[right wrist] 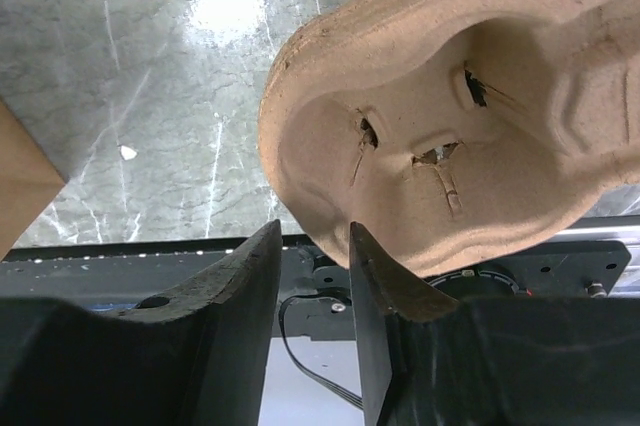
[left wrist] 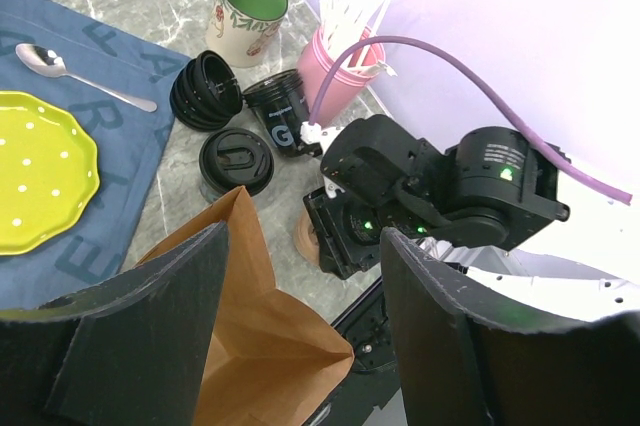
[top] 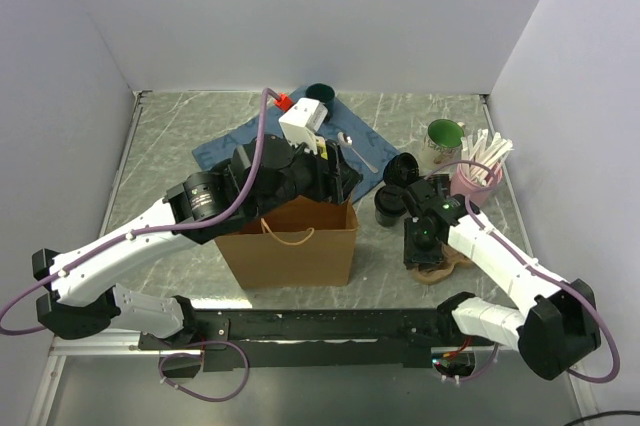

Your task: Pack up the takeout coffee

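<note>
- The takeout coffee is two black cups standing close together on the bench [top: 170, 146], between the blue cloth [left wrist: 150, 136] and the pink holder [left wrist: 345, 71] of white sticks.
- The lidded cup [left wrist: 237, 161] stands upright and is the nearest to the paper bag [top: 290, 241]. The lettered cup [left wrist: 282, 118] is just behind it. A stack of black lids lies tipped at the cloth's edge.
- Judging by this, packing has hardly begun. No cup sits in the pulp carrier [right wrist: 450, 126], and the one well in view is empty. What shows of the bag's inside holds nothing. Both cups are left to load, and then the carrier probably goes into the bag.
- The right arm [top: 500, 256] is bent low over the carrier, wrist pointing down at its near end. Its jaws stand a narrow gap apart with the carrier's rim at their mouth, against one finger. No firm grip shows.
- The left arm [top: 150, 231] reaches forward across the bag. Its jaws are spread wide and empty above the bag's open mouth, well apart from the cups.
- A green mug [left wrist: 245, 11], a yellow plate [left wrist: 40, 171] and a spoon [left wrist: 70, 71] lie further off.
</note>
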{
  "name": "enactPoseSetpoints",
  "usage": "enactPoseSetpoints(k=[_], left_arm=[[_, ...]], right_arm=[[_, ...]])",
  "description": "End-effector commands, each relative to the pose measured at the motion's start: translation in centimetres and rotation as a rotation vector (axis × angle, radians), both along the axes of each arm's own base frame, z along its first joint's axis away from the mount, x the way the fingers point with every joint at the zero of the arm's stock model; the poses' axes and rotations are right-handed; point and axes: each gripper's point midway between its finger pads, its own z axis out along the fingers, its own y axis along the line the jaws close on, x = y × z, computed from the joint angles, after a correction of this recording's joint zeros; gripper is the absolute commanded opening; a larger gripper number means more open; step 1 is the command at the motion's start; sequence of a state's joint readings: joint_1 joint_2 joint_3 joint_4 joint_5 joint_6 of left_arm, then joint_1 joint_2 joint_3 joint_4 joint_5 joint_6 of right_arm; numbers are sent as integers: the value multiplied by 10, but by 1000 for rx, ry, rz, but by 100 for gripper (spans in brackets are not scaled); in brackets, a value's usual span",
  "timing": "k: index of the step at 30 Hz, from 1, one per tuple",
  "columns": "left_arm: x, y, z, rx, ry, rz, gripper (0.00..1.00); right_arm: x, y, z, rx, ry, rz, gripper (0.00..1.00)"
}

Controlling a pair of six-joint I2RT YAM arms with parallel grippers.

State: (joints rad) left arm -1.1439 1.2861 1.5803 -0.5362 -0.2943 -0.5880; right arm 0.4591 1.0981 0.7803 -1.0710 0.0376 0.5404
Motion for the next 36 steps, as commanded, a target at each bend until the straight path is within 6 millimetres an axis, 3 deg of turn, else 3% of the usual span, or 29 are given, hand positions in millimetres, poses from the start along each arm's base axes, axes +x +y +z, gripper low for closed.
enactPoseSetpoints(k=[1, 11, 18, 28, 32, 36], left_arm=[[1, 6, 16, -50, -20, 17, 67], [2, 10, 15, -49, -27, 30, 68], [3, 8, 18, -53, -34, 32, 68], [5, 3, 17, -50, -32, 26, 68], [4, -1, 15, -47, -27, 14, 67], [5, -3, 16, -52, -29, 14, 67]], right_arm=[[4, -1, -3, -26, -10, 11, 38], [5, -2, -5, -43, -11, 16, 34], [5, -2, -6, -57, -4, 23, 38], [8, 3, 5, -5, -66, 40, 15], [9, 6, 12, 26, -100, 43, 13], [7, 11, 18, 54, -96, 47, 18]])
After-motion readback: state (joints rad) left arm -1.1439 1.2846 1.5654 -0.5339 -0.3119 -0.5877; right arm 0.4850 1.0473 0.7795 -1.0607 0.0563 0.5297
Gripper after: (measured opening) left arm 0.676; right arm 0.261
